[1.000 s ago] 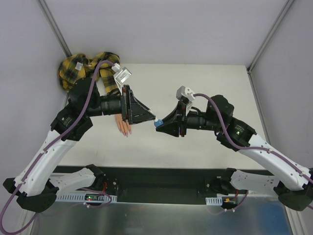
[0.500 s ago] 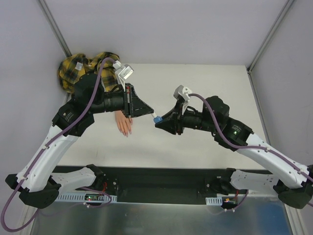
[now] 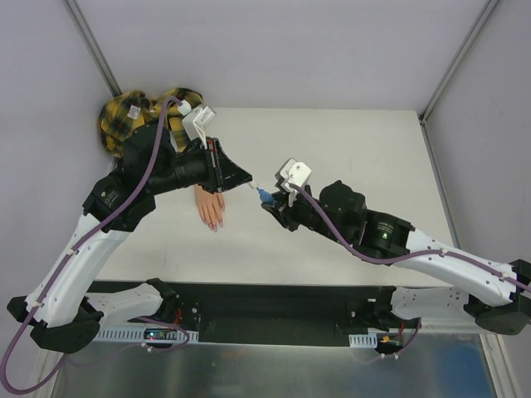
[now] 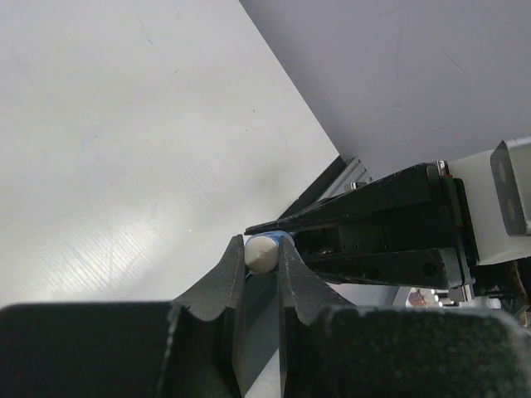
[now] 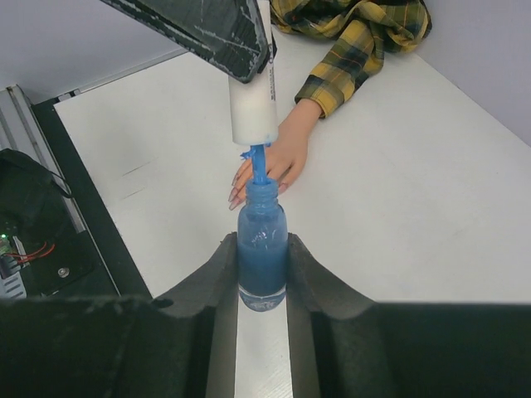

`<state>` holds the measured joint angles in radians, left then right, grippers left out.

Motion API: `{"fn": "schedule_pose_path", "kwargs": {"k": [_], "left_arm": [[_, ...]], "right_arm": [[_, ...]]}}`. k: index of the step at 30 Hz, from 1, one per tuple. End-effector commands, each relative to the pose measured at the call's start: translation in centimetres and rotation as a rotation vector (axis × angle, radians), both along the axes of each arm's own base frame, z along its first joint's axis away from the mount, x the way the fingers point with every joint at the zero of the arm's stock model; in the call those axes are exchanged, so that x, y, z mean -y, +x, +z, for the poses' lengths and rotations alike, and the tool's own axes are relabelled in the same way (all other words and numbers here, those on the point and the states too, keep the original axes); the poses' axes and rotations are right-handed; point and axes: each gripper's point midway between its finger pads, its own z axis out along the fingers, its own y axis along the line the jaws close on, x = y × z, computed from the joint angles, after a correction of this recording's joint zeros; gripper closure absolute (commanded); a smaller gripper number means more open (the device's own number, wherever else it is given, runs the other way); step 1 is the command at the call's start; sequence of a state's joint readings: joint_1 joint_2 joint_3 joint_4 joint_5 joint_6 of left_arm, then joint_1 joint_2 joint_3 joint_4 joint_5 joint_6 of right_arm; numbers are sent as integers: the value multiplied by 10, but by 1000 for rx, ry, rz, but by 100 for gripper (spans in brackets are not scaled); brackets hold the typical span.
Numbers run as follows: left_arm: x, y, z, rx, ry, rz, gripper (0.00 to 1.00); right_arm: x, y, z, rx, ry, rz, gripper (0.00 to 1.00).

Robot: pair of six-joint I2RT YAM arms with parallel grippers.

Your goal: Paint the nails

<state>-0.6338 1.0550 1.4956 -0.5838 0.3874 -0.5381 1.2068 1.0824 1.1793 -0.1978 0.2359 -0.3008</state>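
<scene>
The mannequin hand (image 3: 209, 207) lies palm down on the white table, its plaid sleeve (image 3: 133, 112) bunched at the far left corner. Its pinkish nails (image 5: 236, 193) show just behind the bottle in the right wrist view. My right gripper (image 5: 262, 242) is shut on a small blue bottle (image 5: 262, 249), held upright above the table. My left gripper (image 4: 261, 249) is shut on the white cap (image 4: 260, 254). In the right wrist view the cap (image 5: 252, 108) hangs a little above the bottle's neck, with the blue brush stem (image 5: 259, 166) still reaching into it.
A black rail with wiring (image 5: 33, 240) runs along the table's near edge. Grey walls and metal frame posts (image 3: 95, 50) close in the back and sides. Both arms meet above the table's middle, just right of the hand.
My left gripper went from open to shut on the white cap, and the cap has lifted off the bottle. The right arm turned with the bottle.
</scene>
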Motion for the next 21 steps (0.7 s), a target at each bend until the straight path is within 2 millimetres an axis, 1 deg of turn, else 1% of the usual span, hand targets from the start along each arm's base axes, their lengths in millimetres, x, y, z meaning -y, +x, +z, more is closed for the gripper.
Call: {"fn": "schedule_pose_path", "kwargs": {"k": [1,7,8,12,21], "left_arm": [[-6,2,10,17,-7,35,100],[-7,-2,16,45,-23,21,100],[-6,-6,21,59,-40,0,100],[-3,-12,29,86,-69,-37,100],[-4,-17,32,108,-75,-58,100]], "right_arm": [[2,3,36,61,106,-5,100],[0,1,32,40,106,16,100],[0,2,32,38,106,17,100],[-2,3,31,27,106,20,100],[-4,3,34,17,119,26,100]]}}
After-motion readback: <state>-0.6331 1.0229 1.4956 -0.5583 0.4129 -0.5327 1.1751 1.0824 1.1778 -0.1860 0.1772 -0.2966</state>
